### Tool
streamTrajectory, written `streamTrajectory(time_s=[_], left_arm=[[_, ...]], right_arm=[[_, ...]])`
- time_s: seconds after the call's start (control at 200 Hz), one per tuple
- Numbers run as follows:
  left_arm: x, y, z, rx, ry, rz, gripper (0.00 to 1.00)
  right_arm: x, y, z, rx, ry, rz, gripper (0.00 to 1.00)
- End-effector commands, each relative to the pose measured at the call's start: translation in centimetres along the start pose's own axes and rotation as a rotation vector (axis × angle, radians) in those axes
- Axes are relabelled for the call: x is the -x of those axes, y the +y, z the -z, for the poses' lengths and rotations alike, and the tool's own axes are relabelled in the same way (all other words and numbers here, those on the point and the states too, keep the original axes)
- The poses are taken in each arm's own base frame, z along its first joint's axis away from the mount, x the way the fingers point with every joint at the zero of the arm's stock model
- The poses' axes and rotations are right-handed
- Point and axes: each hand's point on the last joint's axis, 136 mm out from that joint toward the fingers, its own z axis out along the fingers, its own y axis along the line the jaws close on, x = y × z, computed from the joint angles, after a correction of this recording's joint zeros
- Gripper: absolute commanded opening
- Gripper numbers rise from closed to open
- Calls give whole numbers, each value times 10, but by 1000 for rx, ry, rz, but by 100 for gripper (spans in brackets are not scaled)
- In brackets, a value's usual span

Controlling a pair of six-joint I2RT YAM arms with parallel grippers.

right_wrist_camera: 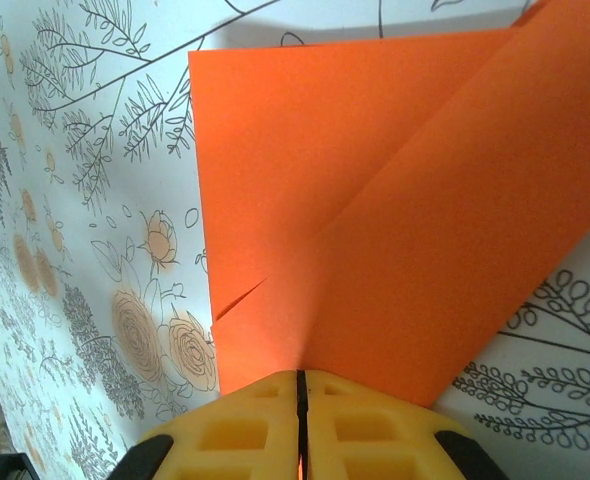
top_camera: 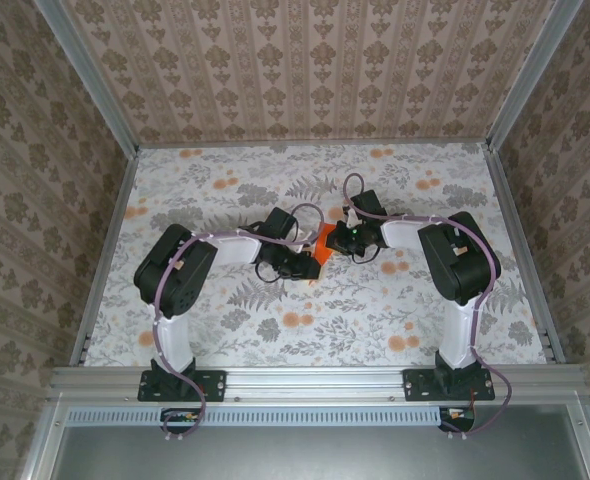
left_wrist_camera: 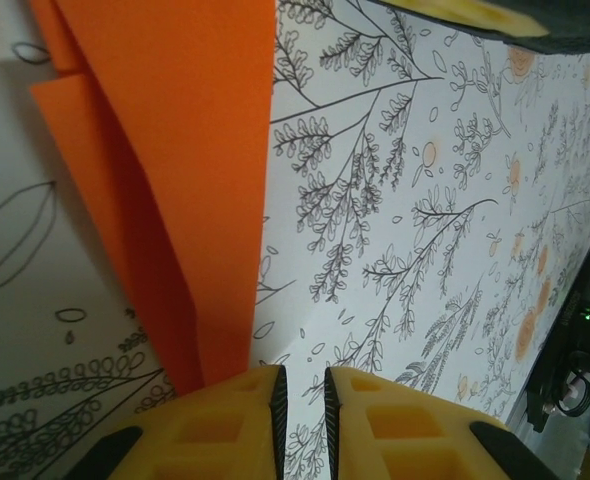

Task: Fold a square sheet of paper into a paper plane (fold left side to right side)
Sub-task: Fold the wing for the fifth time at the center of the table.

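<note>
Reaching inward from both sides in the overhead view, the two arms meet at the middle of the flower-printed table (top_camera: pixel 225 320). There the left gripper (top_camera: pixel 308 263) and the right gripper (top_camera: pixel 339 242) flank a thin, bright orange square sheet of paper (top_camera: pixel 323 245) lying between them; from this height I cannot tell how either claw stands. Walls of patterned wallpaper (top_camera: pixel 305 70) stand around the table. In the left wrist view the square sheet of paper (left_wrist_camera: pixel 195 150) lies on the table in overlapping folded layers, narrowing toward the camera, with its long straight edge running down to the left gripper (left_wrist_camera: pixel 302 400). That claw's yellow fingers (left_wrist_camera: pixel 225 420) stand a narrow slit apart, with printed cloth showing through the slit. The paper's narrow end reaches one finger, though I cannot tell whether it touches. In the right wrist view the right gripper (right_wrist_camera: pixel 300 410) has its yellow fingers (right_wrist_camera: pixel 375 430) pressed together. The sheet's near edge runs into the seam between them, where a sliver of orange shows, so this claw pinches the paper. A diagonal flap lies folded across the sheet from the upper right.
</note>
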Motion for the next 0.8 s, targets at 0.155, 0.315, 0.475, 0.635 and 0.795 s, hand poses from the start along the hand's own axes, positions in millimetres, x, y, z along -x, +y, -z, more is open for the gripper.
streamTrajectory(time_s=[0.155, 0.315, 0.475, 0.635, 0.795], left_arm=[[-5, 10, 2, 26, -2, 21, 20], [-11, 16, -3, 25, 13, 39, 20], [-18, 23, -4, 44, 25, 57, 20], [-32, 25, -3, 45, 47, 74, 19], [-52, 25, -1, 46, 69, 85, 18]], right_arm=[[-23, -45, -11, -170, 68, -47, 9], [-23, -44, -10, -172, 71, -45, 9], [-22, -43, -9, -175, 69, -43, 9], [-21, -44, -7, -188, 69, -39, 9], [-22, -44, -8, -193, 73, -39, 9]])
